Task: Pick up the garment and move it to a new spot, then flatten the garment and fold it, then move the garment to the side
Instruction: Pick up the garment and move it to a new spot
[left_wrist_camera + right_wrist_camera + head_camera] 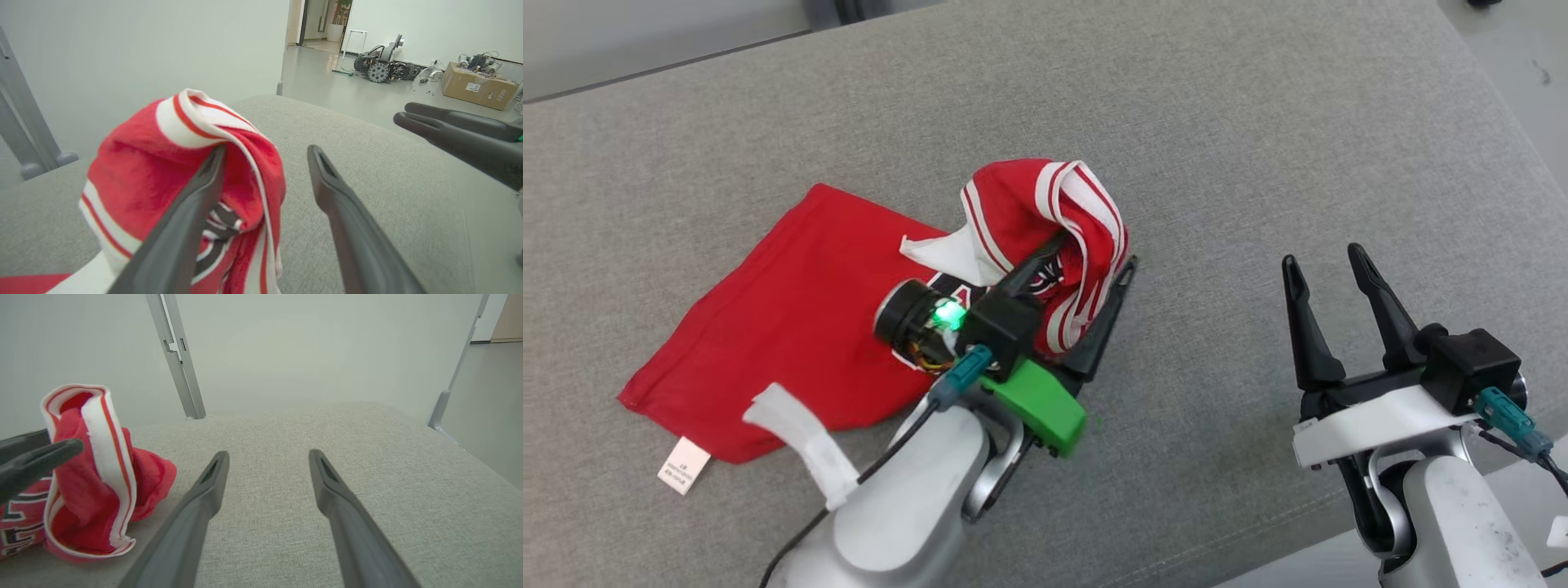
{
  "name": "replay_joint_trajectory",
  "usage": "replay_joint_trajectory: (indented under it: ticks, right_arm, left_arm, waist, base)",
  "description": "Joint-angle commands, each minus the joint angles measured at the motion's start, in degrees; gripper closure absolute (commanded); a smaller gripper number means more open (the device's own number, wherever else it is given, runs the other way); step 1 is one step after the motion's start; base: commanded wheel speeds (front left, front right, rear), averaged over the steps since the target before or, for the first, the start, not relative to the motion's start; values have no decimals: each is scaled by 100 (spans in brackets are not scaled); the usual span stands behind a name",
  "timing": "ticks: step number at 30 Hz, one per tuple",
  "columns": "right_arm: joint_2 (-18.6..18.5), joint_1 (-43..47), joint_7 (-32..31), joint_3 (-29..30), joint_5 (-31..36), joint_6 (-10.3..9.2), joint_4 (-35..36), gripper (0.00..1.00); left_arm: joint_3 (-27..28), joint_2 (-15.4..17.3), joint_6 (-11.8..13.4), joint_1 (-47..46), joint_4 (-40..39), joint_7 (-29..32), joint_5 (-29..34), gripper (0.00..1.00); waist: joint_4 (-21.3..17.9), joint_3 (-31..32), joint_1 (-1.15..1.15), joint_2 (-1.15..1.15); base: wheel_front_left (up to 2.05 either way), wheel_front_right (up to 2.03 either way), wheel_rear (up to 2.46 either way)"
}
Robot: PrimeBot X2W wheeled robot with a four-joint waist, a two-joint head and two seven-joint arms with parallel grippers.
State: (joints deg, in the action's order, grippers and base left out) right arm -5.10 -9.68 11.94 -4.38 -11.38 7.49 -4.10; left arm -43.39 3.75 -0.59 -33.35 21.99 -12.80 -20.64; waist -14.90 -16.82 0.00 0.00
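Lying crumpled on the grey cushion (1225, 147), the red garment (800, 310) spreads flat to the outer side of the left claw (266, 151) and back along its forearm, while its bunched end — red with white striped trim — heaps up right at the claw's tips. The left claw is spread wide: one finger is tucked into the fold of the bunch with cloth draped over its tip, and the other lies over bare cushion just beside the heap. Nothing is pinched between them. The right claw (1323, 255) sits well apart from the garment, fingers likewise spread, with bare grey fabric between and ahead of them. A white care label (684, 465) hangs off the garment's corner — well behind the left claw's wrist.
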Motion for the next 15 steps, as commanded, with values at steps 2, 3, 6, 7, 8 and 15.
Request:
replay_joint_trajectory:
  ticks: [2,3,6,7,8,15]
  right_arm:
    - [-44,132,-39,6,20,0,-1,0]
    - [-52,155,-52,24,18,0,10,0]
    - [-73,230,-107,44,36,0,63,0]
    - [-77,271,-115,61,39,0,72,0]
    - [-81,308,-134,82,40,0,81,0]
    - [-111,529,-275,197,50,0,223,0]
  left_arm:
    - [181,223,162,279,-134,-74,-79,0]
    - [229,287,201,342,-189,-79,-106,0]
    - [470,554,423,647,-398,-97,-225,0]
    - [552,617,494,744,-448,-98,-268,0]
    - [683,716,601,861,-525,-111,-319,0]
    - [1555,1285,1181,1633,-857,-190,-684,0]
  waist:
    - [634,581,0,0]
    - [712,633,0,0]
    - [933,789,0,0]
    - [999,829,0,0]
    - [1070,873,0,0]
    - [1401,1096,0,0]
  base:
    - [0,0,0]
    - [0,0,0]
    - [0,0,0]
    - [0,0,0]
    - [0,0,0]
    - [0,0,0]
